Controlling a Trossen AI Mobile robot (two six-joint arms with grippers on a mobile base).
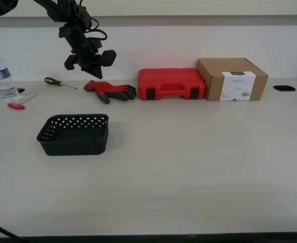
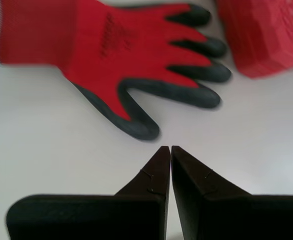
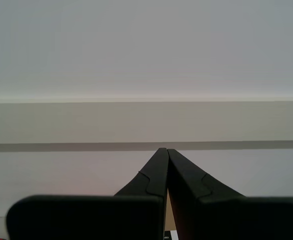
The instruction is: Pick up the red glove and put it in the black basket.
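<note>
Two pincers, both closed tip to tip, holding nothing. My first pincer (image 2: 167,148) hangs above the red glove (image 1: 110,90), which lies flat on the bench (image 1: 199,167) beside the red case (image 1: 172,84). Black basket (image 1: 75,134) sits apart, nearer the camera. My second pincer (image 3: 163,150) faces a wall.

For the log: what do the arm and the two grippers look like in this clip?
The one arm seen in the exterior view is matte black, made of blocky segments, with loose black cables looping beside its wrist. My first gripper has two matte black fingers that taper from broad flat bases to sharp wedge tips, each with a thin notched seam. My second gripper looks the same. No markings show.
</note>
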